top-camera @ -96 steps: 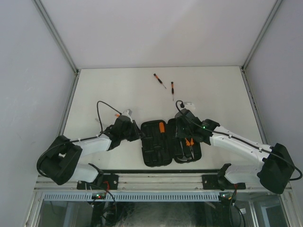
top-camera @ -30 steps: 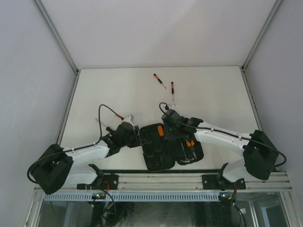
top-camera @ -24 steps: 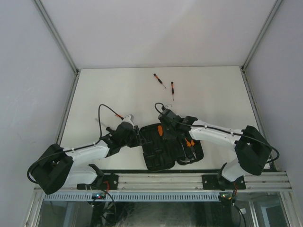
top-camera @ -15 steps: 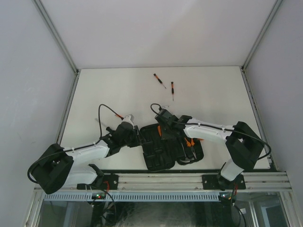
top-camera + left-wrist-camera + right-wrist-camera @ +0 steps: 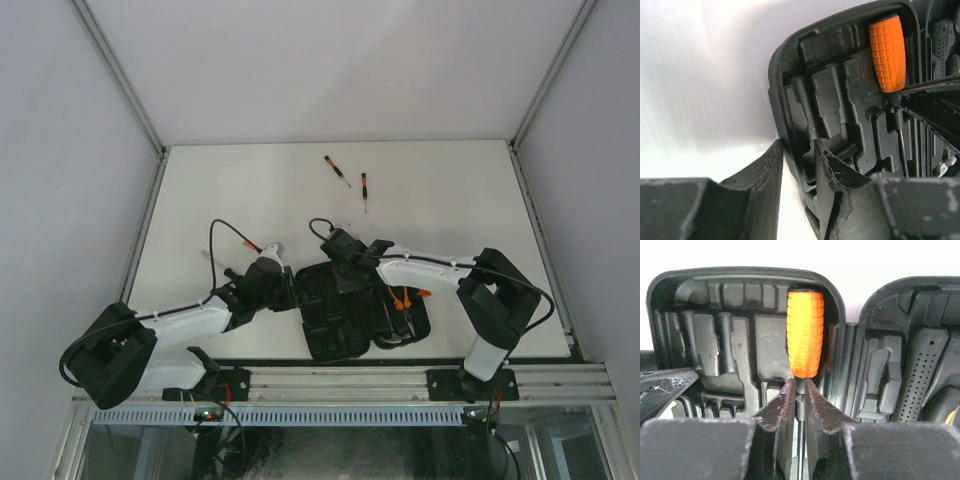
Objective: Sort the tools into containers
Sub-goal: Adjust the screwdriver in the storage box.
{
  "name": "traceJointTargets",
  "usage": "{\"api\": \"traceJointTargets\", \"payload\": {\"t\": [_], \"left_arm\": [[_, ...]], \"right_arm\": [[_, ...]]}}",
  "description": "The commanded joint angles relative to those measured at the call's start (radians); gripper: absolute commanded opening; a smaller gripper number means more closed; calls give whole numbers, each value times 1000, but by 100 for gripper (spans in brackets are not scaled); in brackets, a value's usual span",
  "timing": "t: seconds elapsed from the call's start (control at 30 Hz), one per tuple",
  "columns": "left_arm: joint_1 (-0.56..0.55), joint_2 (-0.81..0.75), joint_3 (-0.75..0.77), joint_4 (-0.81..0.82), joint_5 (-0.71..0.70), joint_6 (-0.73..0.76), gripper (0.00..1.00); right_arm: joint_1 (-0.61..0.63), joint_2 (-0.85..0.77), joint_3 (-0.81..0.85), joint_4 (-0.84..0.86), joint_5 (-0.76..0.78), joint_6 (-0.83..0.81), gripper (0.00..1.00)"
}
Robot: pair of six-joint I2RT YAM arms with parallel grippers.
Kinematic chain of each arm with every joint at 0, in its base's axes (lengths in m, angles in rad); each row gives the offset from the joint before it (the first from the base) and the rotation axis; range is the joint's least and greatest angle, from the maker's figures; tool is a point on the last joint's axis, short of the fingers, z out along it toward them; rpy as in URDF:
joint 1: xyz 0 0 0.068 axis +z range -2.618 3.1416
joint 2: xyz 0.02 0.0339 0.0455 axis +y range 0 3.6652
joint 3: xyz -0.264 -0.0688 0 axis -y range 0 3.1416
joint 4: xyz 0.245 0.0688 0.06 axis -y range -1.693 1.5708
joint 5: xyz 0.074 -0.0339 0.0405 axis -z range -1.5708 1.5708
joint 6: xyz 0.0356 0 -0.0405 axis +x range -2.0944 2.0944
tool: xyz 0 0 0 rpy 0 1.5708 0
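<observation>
Partway: one screwdriver [image 5: 805,332] in case [image 5: 325,322], right jaws narrow around its shaft, left jaws straddling case rim, grips unclear; two screwdrivers [image 5: 338,170] loose.

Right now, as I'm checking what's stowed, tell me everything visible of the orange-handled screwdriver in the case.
The screwdriver has an orange handle with a gridded grip and a thin dark shaft. It lies in a moulded slot of the open black case, beside the hinge. The jaws of the right gripper flank the shaft below the handle; contact unclear.
</observation>
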Motion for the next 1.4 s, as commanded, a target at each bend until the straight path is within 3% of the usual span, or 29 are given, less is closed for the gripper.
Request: {"api": "traceJointTargets", "payload": {"t": [0.0,0.4,0.73,1.03,1.37], "left_arm": [[-1,6,46,63,67,29,34],[-1,7,47,57,67,31,34],[-1,-2,48,41,46,27,35],[-1,-9,51,39,44,33,36],[-1,-29,50,39,38,45,39]], "right_arm": [[-6,24,61,27,20,-19,10],[-10,50,87,-10,61,-20,10],[26,-82,83,5,113,-61,17],[46,-200,-22,44,121,-35,18],[67,-242,-93,71,117,-15,25]]}}
